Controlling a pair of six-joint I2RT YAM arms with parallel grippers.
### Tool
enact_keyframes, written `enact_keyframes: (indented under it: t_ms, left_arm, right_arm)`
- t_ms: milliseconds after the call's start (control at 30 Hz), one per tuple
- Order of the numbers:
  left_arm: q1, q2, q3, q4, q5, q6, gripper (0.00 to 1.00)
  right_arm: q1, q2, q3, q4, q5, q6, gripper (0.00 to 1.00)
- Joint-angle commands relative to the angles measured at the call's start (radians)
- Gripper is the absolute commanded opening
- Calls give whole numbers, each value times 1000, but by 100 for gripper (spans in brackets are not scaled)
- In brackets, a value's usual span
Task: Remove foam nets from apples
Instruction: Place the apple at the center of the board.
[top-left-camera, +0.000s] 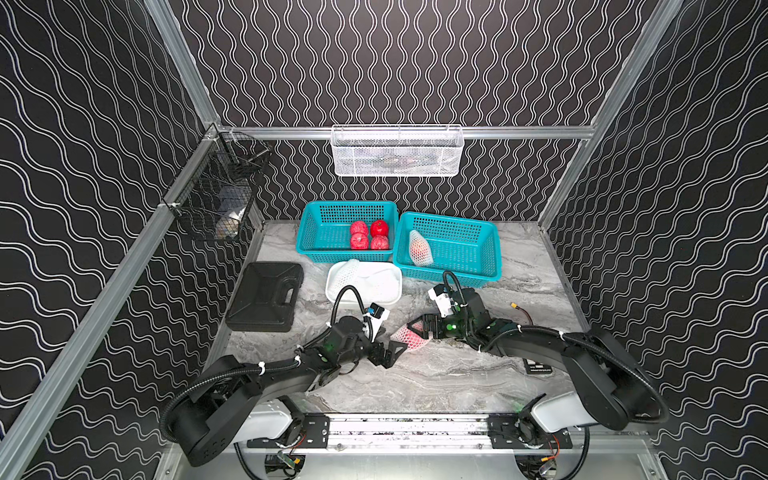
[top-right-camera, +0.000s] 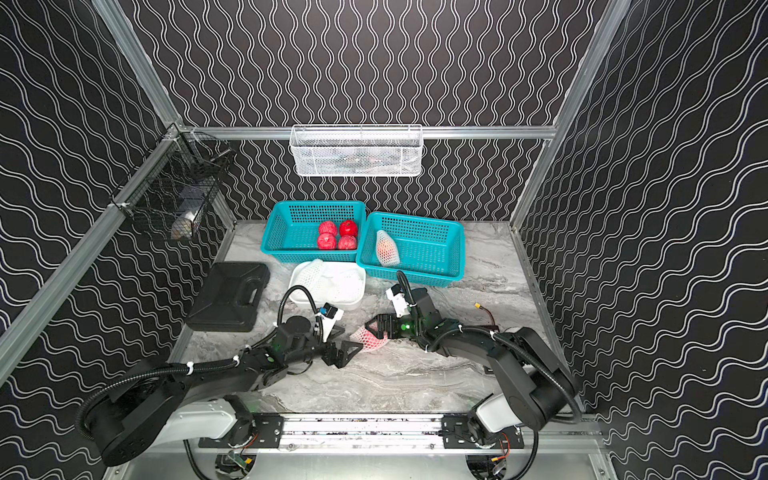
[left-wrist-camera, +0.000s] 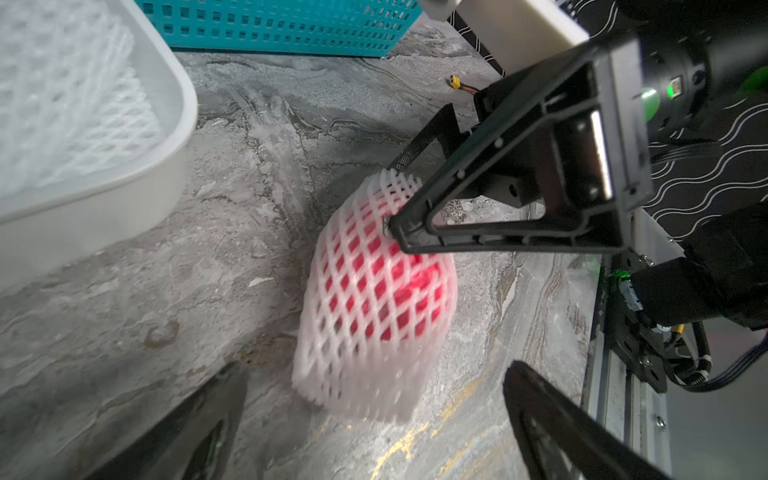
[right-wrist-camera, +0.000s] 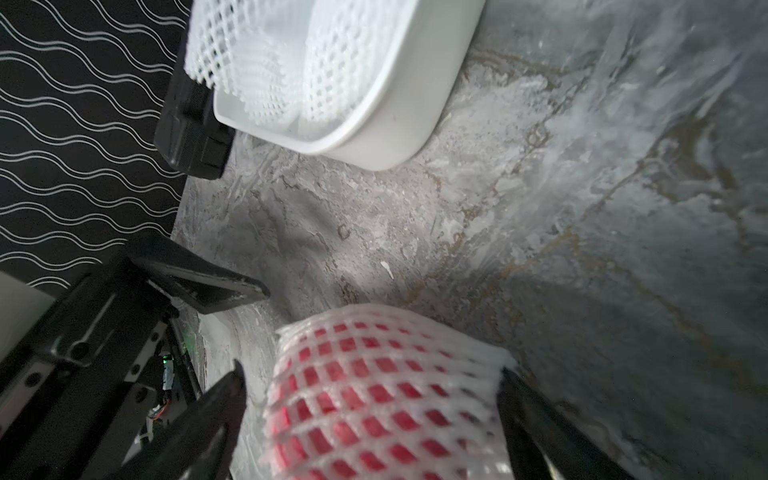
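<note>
The grey marbled tabletop (top-left-camera: 436, 374) carries the left teal basket (top-left-camera: 332, 254) and the right teal basket (top-left-camera: 446, 276) side by side along its far edge. A white tub (top-left-camera: 388, 298) sits just nearer, and a black case (top-left-camera: 266, 297) lies to the left. A netted apple (top-left-camera: 409, 337) rests mid-table. At right lie a yellow-plugged cable (top-left-camera: 517, 306) and a small black label (top-left-camera: 538, 368).

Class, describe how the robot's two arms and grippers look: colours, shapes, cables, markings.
The left arm and right arm are black, each with a white base housing. Black ribbed cable hoses run along them, fastened with white zip ties. Green lights glow near the wrists. The left gripper and right gripper are black, with open triangular-frame fingers.
</note>
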Motion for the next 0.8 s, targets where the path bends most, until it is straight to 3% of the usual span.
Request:
enact_keyframes:
  t_ms: [0,200,367,600,767]
  left_arm:
    - [-3,10,-11,98,33,28,99]
    - [-2,61,-45,197,63,62,99]
    - [-3,111,-69,259,44,69,98]
    - [-3,158,-23,181,5,141,99]
    - [-2,209,21,128,-2,170,95]
  right_arm:
    - [-2,-61,-3,10,48,13,100]
    - [-10,-174,-33,31,115,4,100]
    - [-15,-201,-126,221,145,-46,100]
    - [-14,-168,-223,485,68,-34,100]
    - [-15,-158,-254,548,66,-31,100]
